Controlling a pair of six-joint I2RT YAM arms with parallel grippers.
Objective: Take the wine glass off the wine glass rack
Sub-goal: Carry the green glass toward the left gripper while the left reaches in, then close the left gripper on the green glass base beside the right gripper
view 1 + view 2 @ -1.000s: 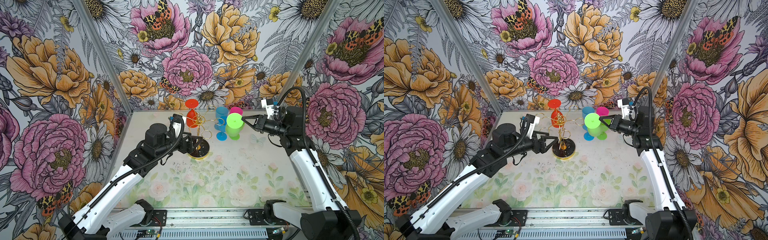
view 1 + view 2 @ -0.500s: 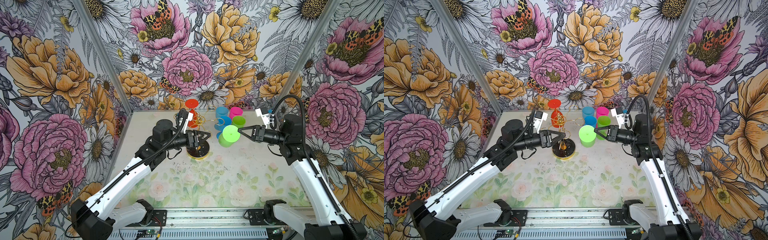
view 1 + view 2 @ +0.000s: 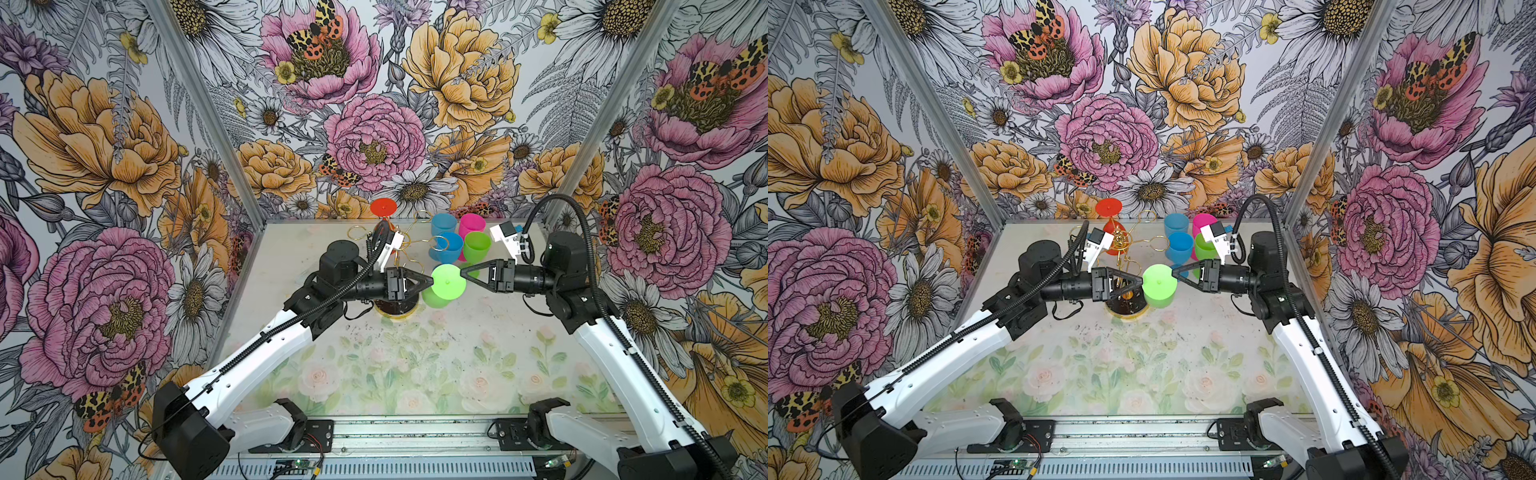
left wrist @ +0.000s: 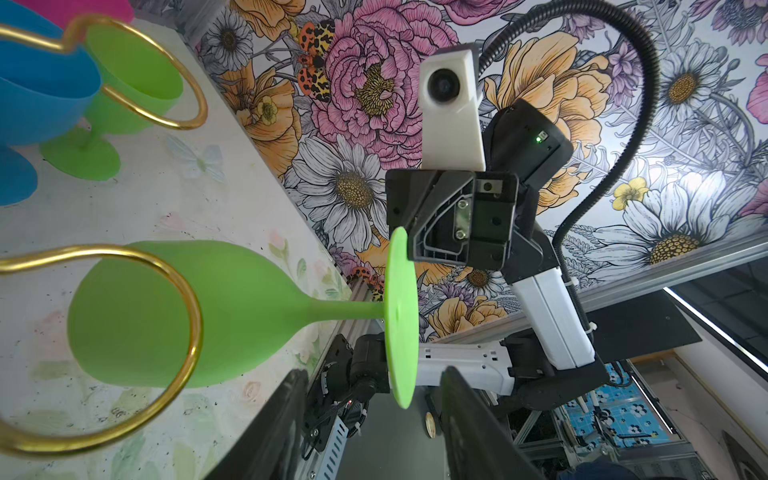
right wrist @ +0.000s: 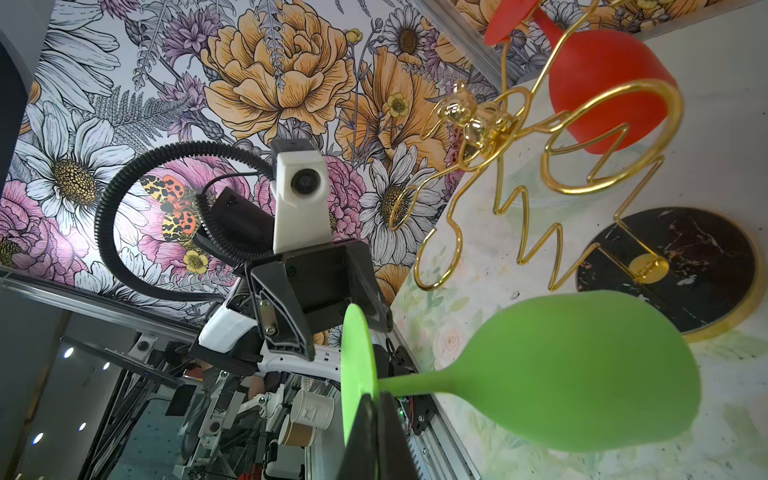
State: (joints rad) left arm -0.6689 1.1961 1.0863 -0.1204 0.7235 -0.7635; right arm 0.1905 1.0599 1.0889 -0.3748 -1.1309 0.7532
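Two robot arms meet at a lime-green plastic wine glass [image 3: 446,281], held clear of its rack.

From left: the left end effector [image 3: 430,281] straddles the rim of the glass's round foot, jaws parted and gripping nothing. Behind it, the thin gold wire wine glass rack [image 5: 685,257] with a black marbled base stands on the floral-print table [image 3: 415,374], and a red plastic wine glass [image 3: 1108,206] hangs upside down from one loop. The green glass hangs foot up, just right of the base. The right end effector [image 3: 462,272] is clenched on the foot's opposite edge.
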